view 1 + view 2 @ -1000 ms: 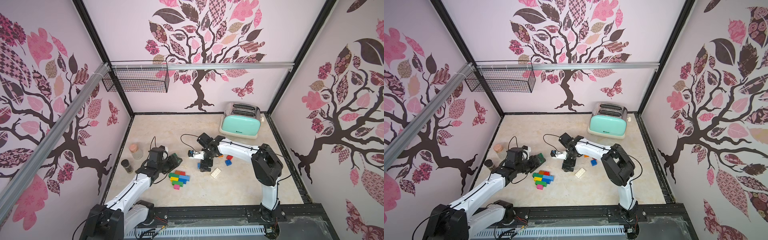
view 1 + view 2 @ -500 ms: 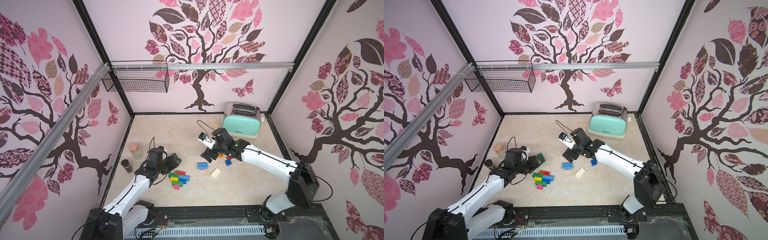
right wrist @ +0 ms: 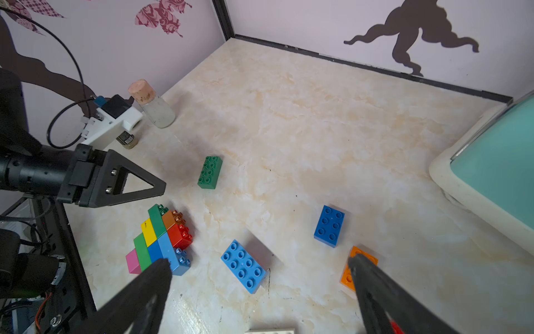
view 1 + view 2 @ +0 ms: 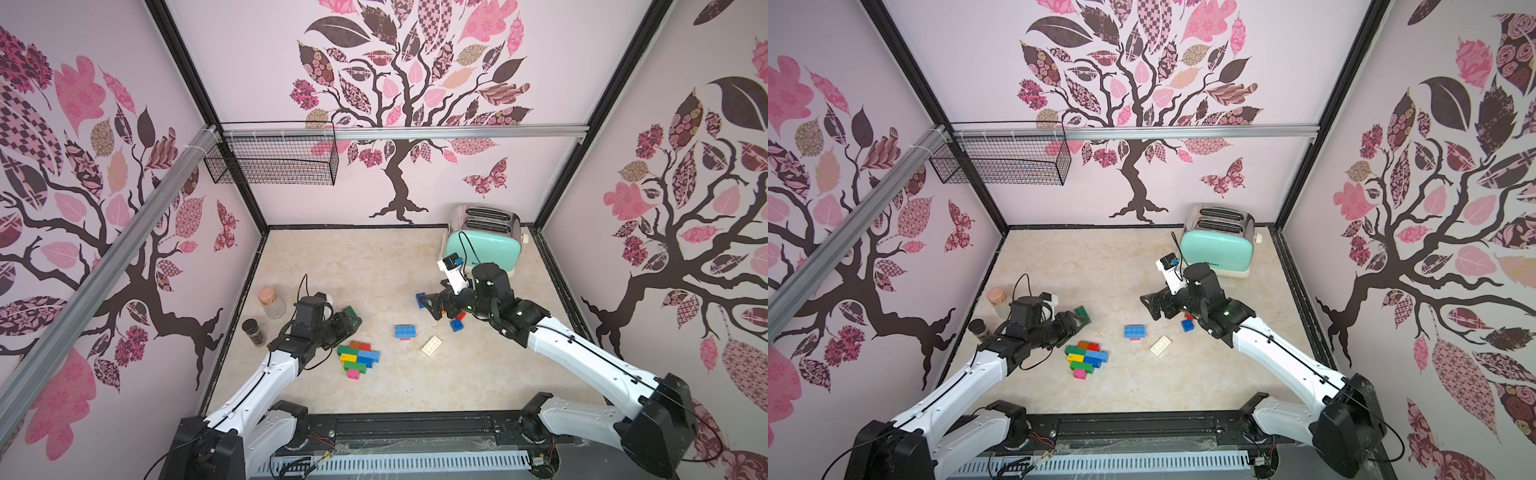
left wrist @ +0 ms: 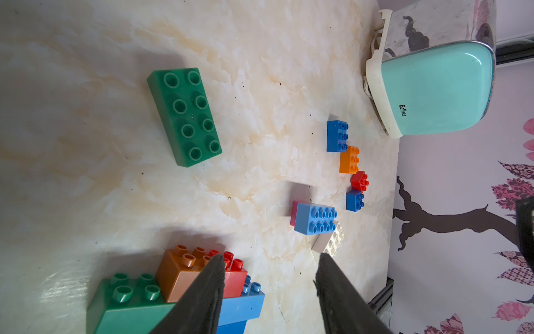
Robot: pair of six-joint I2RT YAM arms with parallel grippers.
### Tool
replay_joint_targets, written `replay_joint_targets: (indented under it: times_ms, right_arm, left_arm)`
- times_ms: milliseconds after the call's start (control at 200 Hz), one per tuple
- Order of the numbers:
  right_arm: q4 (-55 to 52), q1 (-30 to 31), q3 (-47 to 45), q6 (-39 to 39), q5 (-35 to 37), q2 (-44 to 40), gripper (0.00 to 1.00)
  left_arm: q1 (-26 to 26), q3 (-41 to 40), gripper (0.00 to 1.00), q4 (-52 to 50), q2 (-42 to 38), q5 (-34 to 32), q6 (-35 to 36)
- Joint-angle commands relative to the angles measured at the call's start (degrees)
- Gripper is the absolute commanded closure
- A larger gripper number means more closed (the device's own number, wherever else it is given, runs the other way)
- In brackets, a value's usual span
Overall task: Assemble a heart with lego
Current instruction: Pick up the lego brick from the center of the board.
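Left hand (image 4: 1074, 326) part-open, empty; we read green brick (image 4: 1082, 314) just off it at 1 o'clock, long axis 11–5. Right hand (image 4: 1148, 307) released, farther.

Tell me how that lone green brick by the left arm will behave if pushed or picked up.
The green brick looks like hard moulded plastic, so probably stiff and light. It lies flat, studs up, on the smooth table, so a push would likely slide it, not roll or tip it.
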Motion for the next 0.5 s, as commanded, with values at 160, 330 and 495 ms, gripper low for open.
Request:
replay_joint_targets:
  times_ms: [160, 330, 495]
  right_arm:
    - [-4.88, -2.87, 0.61, 7.03, -1.62, 3.64, 0.0]
    - [-13.11, -4.29, 7.05, 4.85, 2.61, 10.93, 0.0]
    - [-17.21, -4.23, 10.84, 4.43, 12.52, 17.83, 0.03]
  left_arm:
    - [0.32, -0.69, 0.45, 0.0, -1.84, -0.79, 0.27]
    - [0.41, -0.61, 0.45, 0.09, -1.38, -0.89, 0.49]
    - [0.37, -0.39, 0.45, 0.39, -0.79, -0.84, 0.47]
